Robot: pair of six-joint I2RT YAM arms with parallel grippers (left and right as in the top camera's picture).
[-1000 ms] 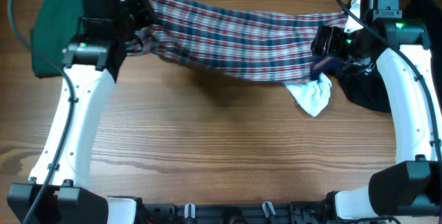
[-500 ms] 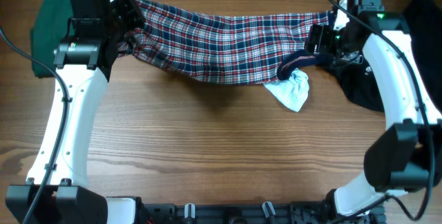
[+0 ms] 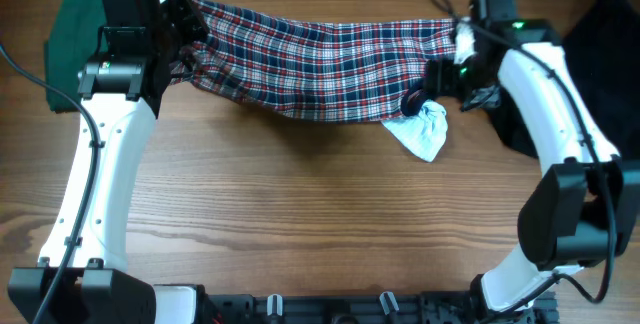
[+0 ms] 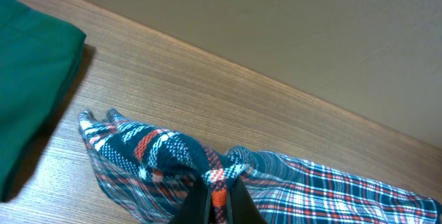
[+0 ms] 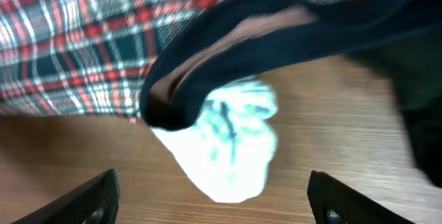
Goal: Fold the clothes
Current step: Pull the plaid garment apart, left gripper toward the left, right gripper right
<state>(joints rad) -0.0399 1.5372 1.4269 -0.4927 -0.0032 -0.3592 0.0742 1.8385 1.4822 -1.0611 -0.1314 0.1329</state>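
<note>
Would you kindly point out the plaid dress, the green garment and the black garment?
plaid dress [image 3: 330, 69], overhead, mid-fabric.
green garment [image 3: 68, 59], overhead, exposed left half.
black garment [image 3: 610, 24], overhead, upper part.

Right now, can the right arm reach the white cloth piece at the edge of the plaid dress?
Probably yes. The right gripper is open and faces the white cloth piece directly, nothing between them. The navy trim drapes just over its top, so that might get pinched too.
</note>
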